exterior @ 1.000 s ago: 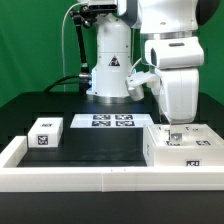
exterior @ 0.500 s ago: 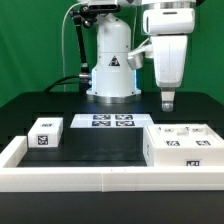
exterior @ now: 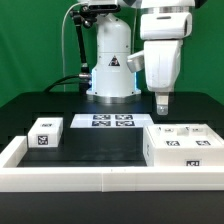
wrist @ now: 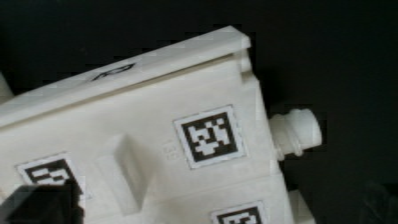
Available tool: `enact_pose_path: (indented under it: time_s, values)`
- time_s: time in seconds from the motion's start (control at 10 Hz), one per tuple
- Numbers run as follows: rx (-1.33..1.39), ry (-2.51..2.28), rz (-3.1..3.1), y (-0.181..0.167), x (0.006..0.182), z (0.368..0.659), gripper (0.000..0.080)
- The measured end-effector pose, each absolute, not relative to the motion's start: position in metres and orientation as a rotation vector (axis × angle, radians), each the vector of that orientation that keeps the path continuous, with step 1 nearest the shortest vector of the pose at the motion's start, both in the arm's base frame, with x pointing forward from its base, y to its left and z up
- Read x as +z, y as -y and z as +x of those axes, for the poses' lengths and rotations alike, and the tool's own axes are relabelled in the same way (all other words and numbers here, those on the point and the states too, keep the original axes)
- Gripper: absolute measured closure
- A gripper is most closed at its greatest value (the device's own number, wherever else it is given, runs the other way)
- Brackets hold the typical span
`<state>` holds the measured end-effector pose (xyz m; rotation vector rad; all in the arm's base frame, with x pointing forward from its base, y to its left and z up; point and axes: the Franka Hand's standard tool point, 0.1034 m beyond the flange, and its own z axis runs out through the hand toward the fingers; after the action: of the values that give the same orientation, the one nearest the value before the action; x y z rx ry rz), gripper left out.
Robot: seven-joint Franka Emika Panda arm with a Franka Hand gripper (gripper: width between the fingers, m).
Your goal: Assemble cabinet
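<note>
While the gripper (exterior: pixel 162 109) is being held wide open and empty, the cabinet (exterior: pixel 182 146) is being left lying flat pretty much right below it, long axis pointing sideways toward the marker board (exterior: pixel 112 121).

White cabinet (wrist: pixel 151 108) bearing several square tags (wrist: pixel 210 135), round peg (wrist: pixel 295 133) on its side

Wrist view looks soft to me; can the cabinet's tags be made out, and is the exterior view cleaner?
Wrist view: soft overall, the cabinet slightly blurred, yet its middle tag keeps a readable pattern; the dark shape at one corner is out of focus. Exterior view: evenly lit and sharper, but the cabinet is bright white with faint edges, its tags too small to read.
</note>
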<state>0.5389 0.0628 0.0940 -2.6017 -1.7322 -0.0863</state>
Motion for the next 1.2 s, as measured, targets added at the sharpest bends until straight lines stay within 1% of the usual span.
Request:
enact_pose_path:
  time_s: [0.1,0.2,0.5,0.9,1.0,1.2]
  values:
    - [-0.15,1.547,-2.715,-0.061,0.091,0.536,0.0003]
    - [-0.164,1.365,-2.804,-0.06,0.091,0.53,0.0003]
    - [-0.171,0.867,-2.968,-0.071,0.09,0.526,0.0003]
    - [-0.16,0.562,-3.008,-0.074,0.089,0.525,0.0003]
    - [-0.154,0.449,-3.019,-0.076,0.089,0.525,0.0003]
    - [-0.125,0.1,-3.042,-0.087,0.084,0.513,0.0003]
